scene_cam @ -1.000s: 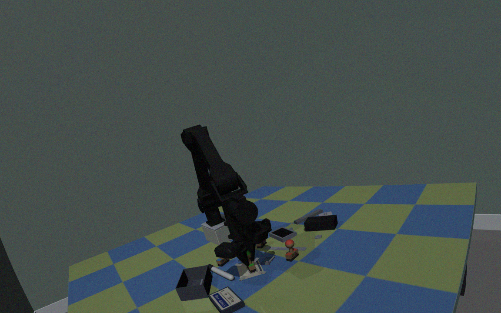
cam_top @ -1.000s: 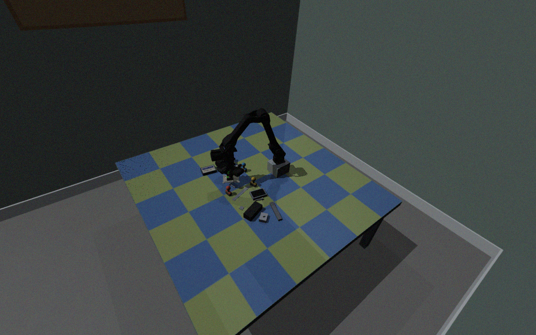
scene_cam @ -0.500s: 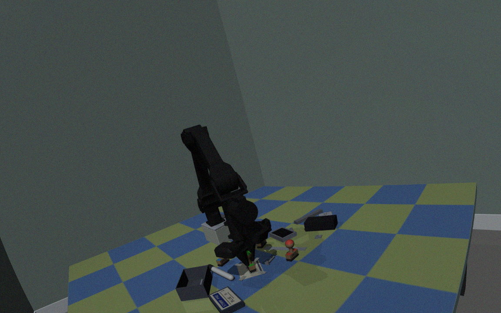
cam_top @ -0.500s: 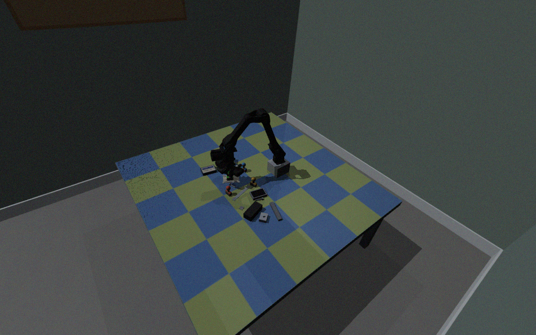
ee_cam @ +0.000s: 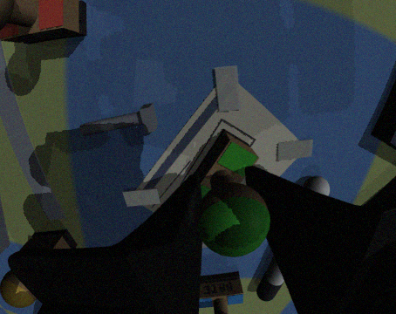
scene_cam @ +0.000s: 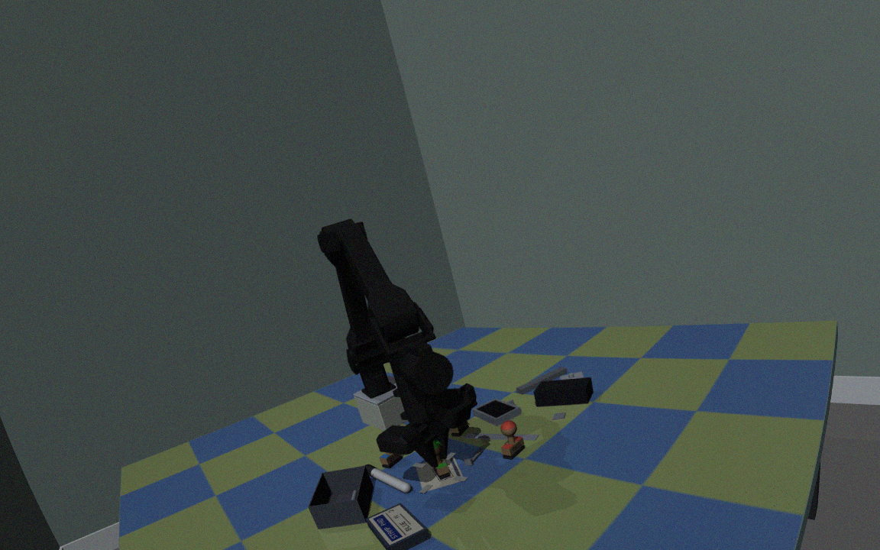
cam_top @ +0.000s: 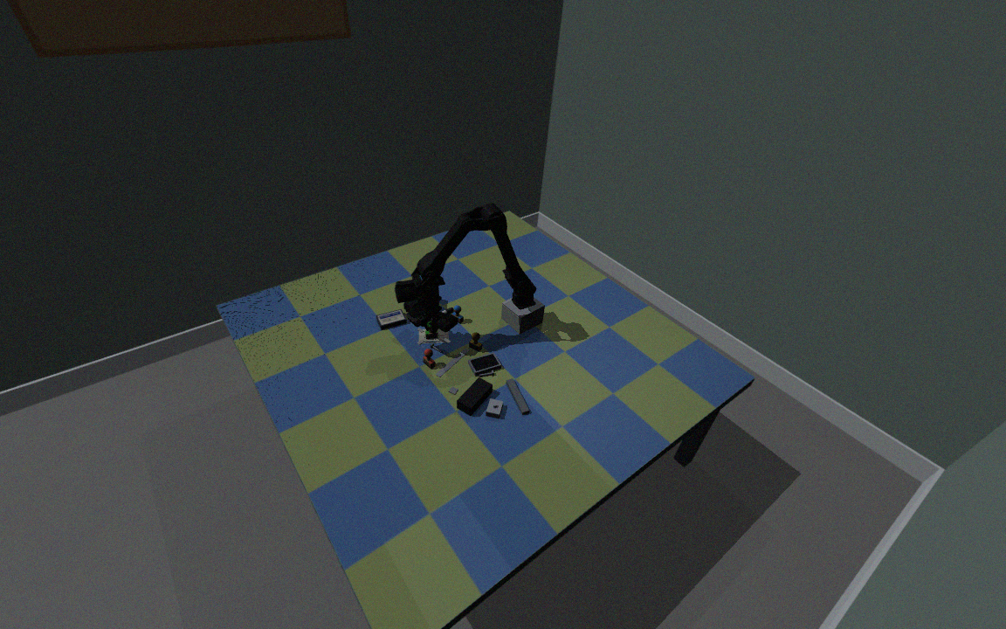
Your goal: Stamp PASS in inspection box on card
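My gripper [cam_top: 431, 321] [scene_cam: 439, 454] [ee_cam: 222, 178] is shut on the green-knobbed stamp [scene_cam: 441, 470] [ee_cam: 235, 220], holding it upright by its neck under the knob. The stamp's base is over the white card [scene_cam: 433, 484] [ee_cam: 268, 114], within or near the printed box [ee_cam: 238, 129], whose far corner shows past the base. The base hides the rest of the box and its printing face; whether it touches the card is not clear. Grey strips lie on the card's corners. The open ink pad [cam_top: 484, 364] [scene_cam: 496, 410], black in a grey case, lies apart from the card.
A red stamp [cam_top: 428, 359] [scene_cam: 511, 443] [ee_cam: 51, 15], a yellow stamp [cam_top: 475, 342] [ee_cam: 18, 289] and a blue DATE stamp [ee_cam: 220, 285] stand around the card. A white rod [scene_cam: 390, 480], open dark box [scene_cam: 335, 509] and closed stamp-pad case [cam_top: 391, 318] [scene_cam: 399, 526] lie nearby. A black block [cam_top: 474, 396] [scene_cam: 563, 393] is farther off.
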Controlling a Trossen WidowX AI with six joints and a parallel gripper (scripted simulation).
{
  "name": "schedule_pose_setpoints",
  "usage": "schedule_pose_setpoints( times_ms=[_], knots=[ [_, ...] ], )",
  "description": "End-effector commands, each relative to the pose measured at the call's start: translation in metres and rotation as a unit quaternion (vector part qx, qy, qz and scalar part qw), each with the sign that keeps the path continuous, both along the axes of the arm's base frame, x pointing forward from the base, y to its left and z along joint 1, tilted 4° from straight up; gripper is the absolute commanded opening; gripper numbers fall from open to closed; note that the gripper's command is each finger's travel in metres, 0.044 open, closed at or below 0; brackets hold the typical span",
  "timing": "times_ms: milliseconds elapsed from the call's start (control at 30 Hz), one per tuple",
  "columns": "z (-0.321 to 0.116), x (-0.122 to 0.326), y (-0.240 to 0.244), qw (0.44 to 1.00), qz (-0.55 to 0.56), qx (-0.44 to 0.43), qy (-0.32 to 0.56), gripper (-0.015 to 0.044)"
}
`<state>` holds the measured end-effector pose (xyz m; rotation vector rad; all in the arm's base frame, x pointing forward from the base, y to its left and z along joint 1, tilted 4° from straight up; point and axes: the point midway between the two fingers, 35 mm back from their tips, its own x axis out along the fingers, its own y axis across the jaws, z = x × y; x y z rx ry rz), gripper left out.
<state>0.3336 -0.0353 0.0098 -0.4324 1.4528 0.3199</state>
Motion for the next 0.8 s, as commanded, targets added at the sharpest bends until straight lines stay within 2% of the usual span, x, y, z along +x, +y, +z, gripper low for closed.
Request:
schedule_pose_setpoints(
  times_ms=[0, 767],
  knots=[
    [-0.0025, 0.0009, 0.0003, 1.0, 0.003, 0.001, 0.0, 0.0],
    [0.005, 0.0003, 0.0006, 1.0, 0.003, 0.001, 0.0, 0.0]
  ],
)
